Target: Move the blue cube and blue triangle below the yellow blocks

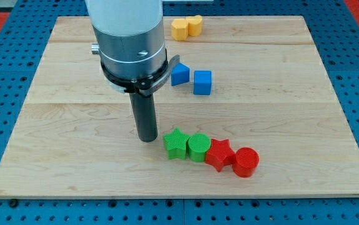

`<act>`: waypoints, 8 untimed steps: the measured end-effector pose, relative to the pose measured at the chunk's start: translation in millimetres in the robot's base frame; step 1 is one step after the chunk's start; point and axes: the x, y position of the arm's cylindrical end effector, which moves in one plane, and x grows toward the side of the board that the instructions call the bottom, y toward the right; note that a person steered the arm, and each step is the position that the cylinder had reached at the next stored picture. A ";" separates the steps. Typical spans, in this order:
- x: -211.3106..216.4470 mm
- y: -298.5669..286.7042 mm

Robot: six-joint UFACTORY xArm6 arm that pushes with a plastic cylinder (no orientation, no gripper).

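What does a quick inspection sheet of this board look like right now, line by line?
Surface: wooden board, flat, light.
Job's things: blue triangle beside blue cube, both below the yellow blocks at the view's top.
Clutter: green star, green cylinder, red star, red cylinder in a touching row.
Grippers: none; my tip stands just left of the green star.
Cables: nothing seen.
Surroundings: blue pegboard.

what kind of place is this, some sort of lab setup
Most likely a robotics lab bench. A wooden board lies on a blue perforated base, my tip stands just left of the green star, and small printed blocks such as the blue cube sit scattered.
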 end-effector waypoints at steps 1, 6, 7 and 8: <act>-0.9 -1.8; -82.9 114.1; -110.4 97.3; -133.0 94.7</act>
